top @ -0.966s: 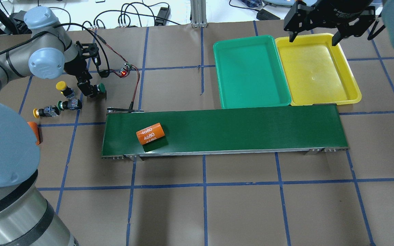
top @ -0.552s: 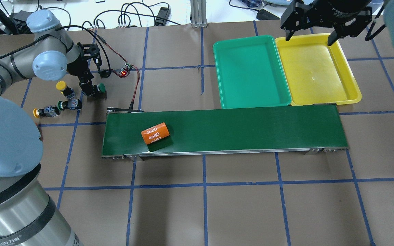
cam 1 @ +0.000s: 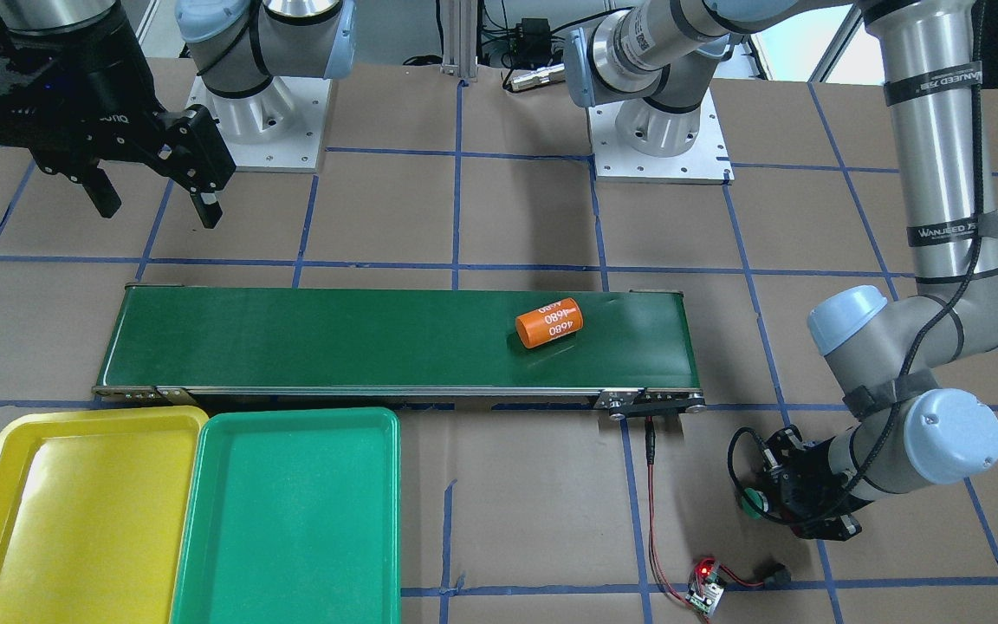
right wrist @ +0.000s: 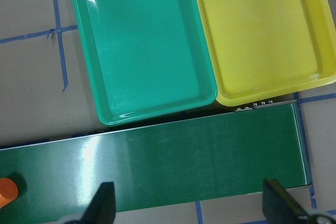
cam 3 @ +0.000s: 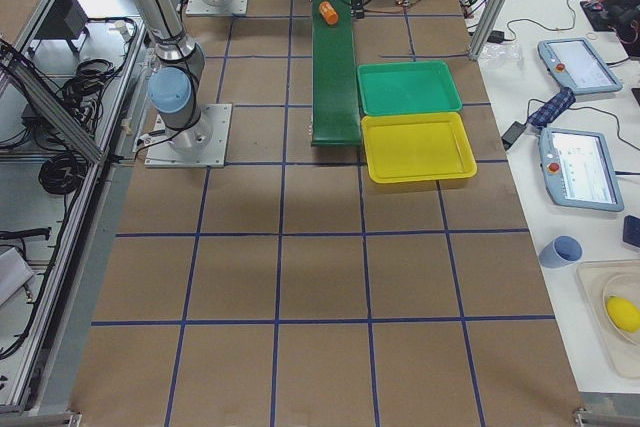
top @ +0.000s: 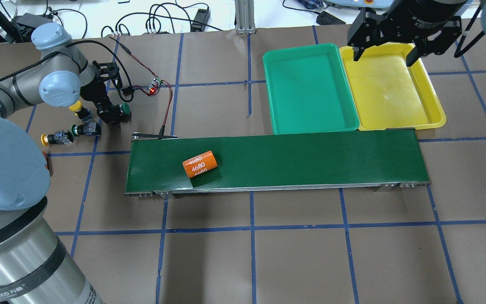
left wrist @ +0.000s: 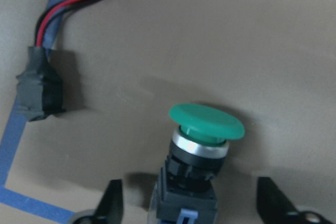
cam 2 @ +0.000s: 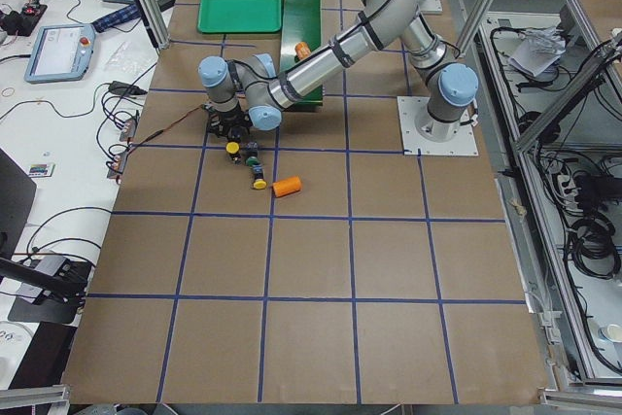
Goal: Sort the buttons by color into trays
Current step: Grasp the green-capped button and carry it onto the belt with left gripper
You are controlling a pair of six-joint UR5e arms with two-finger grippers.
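Off the conveyor belt's [top: 276, 162] left end lie a yellow button [top: 52, 138], a green button [top: 83, 128] and another yellow button [top: 76, 107]. Nearer that end, the left pincer [left wrist: 191, 203] stands open astride a second green button [left wrist: 206, 123], its fingers clear of it. Behind the belt's right half sit the green tray [top: 310, 88] and the yellow tray [top: 390, 93]. The right pincer [top: 383, 57] hangs spread wide over the yellow tray's far rim.

An orange cylinder [top: 200, 164] blocks the long dark-green conveyor belt [top: 310, 160] near its wired end, red-and-black wires [top: 169, 105] trailing beside; the belt's other half lies open.
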